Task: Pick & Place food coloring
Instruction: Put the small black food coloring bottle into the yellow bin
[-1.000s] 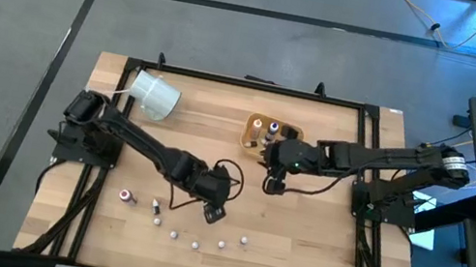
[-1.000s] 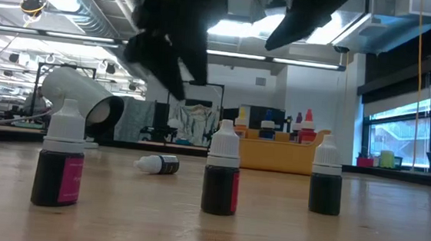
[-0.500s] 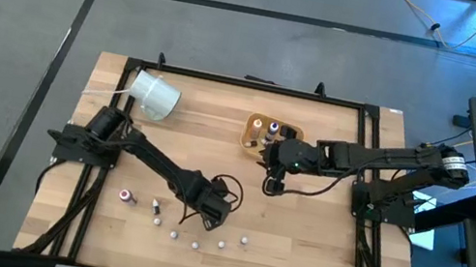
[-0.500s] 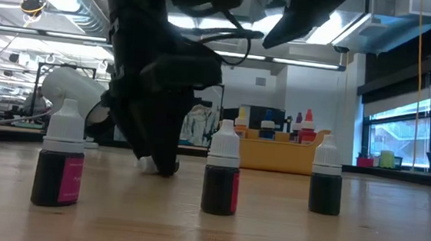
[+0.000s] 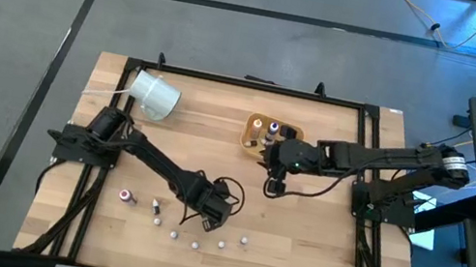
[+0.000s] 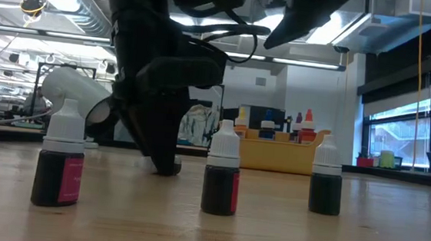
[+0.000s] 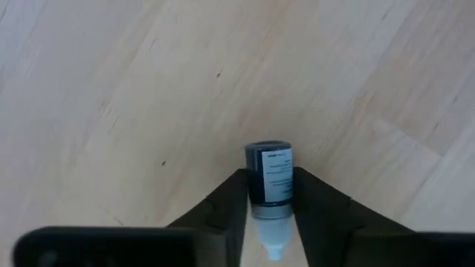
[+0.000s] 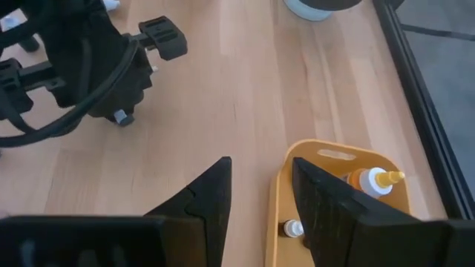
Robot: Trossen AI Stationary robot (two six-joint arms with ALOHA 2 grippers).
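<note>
Lying on its side on the wooden table (image 5: 299, 233), a dark food coloring bottle (image 7: 269, 178) is pinched between the left gripper (image 7: 269, 194) fingers, label up, white cap toward the wrist. Grip should be confirmed firm before a straight lift, clear of the standing bottles (image 6: 221, 171), toward the orange tray (image 8: 326, 194). The right gripper (image 8: 261, 178) is held narrowly parted and empty beside that tray.

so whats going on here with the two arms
The left gripper is down on the wooden table, its fingers on either side of a small dark food coloring bottle lying on its side. More little bottles stand in a row nearby. The right gripper hangs empty by the orange tray, which already holds a few bottles.
</note>
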